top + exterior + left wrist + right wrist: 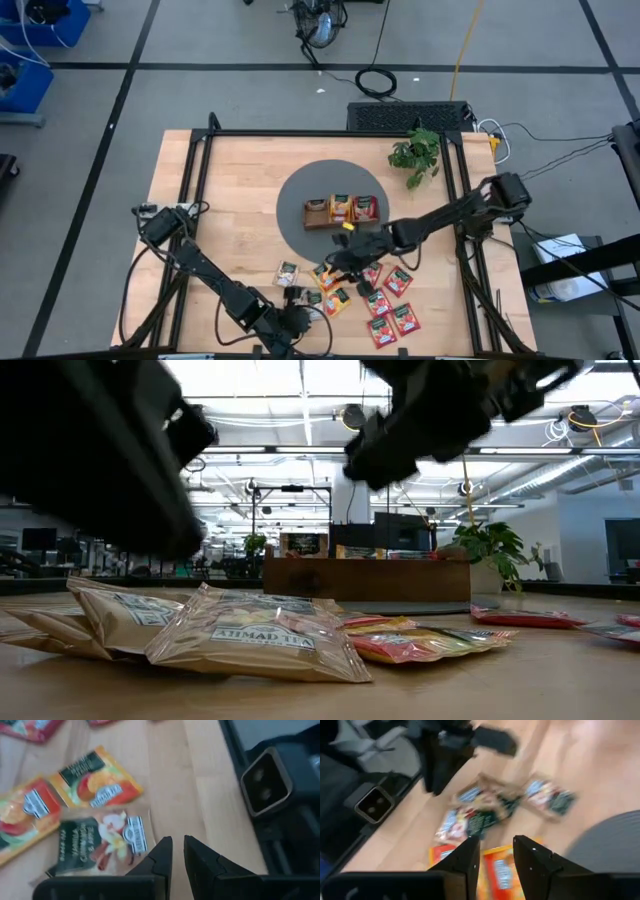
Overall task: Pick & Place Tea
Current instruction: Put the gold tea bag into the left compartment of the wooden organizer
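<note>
1. On the pale wooden table (240, 190), a round grey mat (300, 190) carries the brown wooden three-compartment tray (318, 213), which already has sachets standing in its slots.
2. Between the mat and the table's near edge, the small flat square tea sachets (385, 300) lie loose: red ones grouped toward the right, orange-yellow ones in the middle, cream ones with dark green print toward the left.
3. The right gripper (495, 852) hangs just above the orange-yellow sachets beside the mat's near rim; its jaws stand partly apart with nothing between them.
4. The left gripper (178, 851) sits low by the near table edge, just beside a cream sachet with dark green print (100, 842); only a thin slit shows between its fingers and it grips nothing.
5. A small green potted plant (415, 152) stands at the far right corner, well apart from the sachets.
</note>
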